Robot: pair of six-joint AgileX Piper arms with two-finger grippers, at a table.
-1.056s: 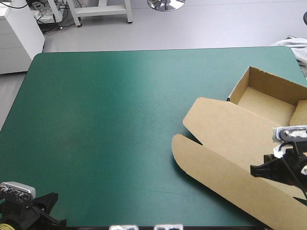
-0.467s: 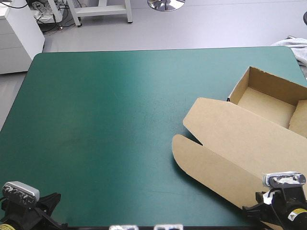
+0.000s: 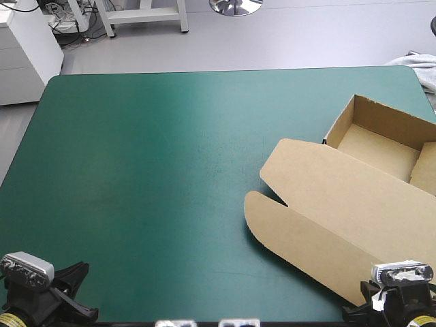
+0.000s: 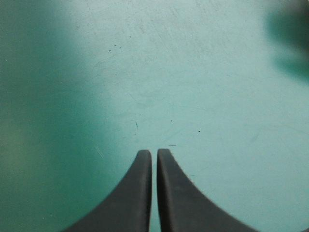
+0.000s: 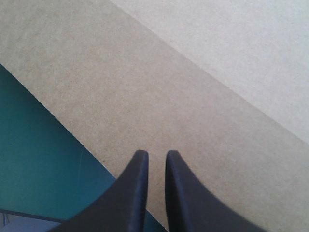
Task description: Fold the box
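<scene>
The brown box (image 3: 378,139) stands as an open tray at the table's right edge. Its lid (image 3: 334,191) lies flat toward the middle, with a rounded front flap (image 3: 293,231) nearest me. My right gripper (image 3: 368,308) sits low at the near right corner, over the lid's near edge. In the right wrist view its fingers (image 5: 156,153) are shut with nothing between them, and the brown board (image 5: 145,82) lies beneath. My left gripper (image 3: 71,303) is at the near left corner, far from the box. It hangs shut (image 4: 154,152) over bare teal-green cover (image 4: 159,82).
The teal-green cover (image 3: 150,170) stretches bare from the left edge to the box. A grey cloth (image 3: 421,68) lies at the far right corner. The table's near edge runs close under the right gripper (image 5: 29,215).
My right gripper has drawn back from over the lid's right part to the near right corner. The left gripper and the box stay about where they were.
</scene>
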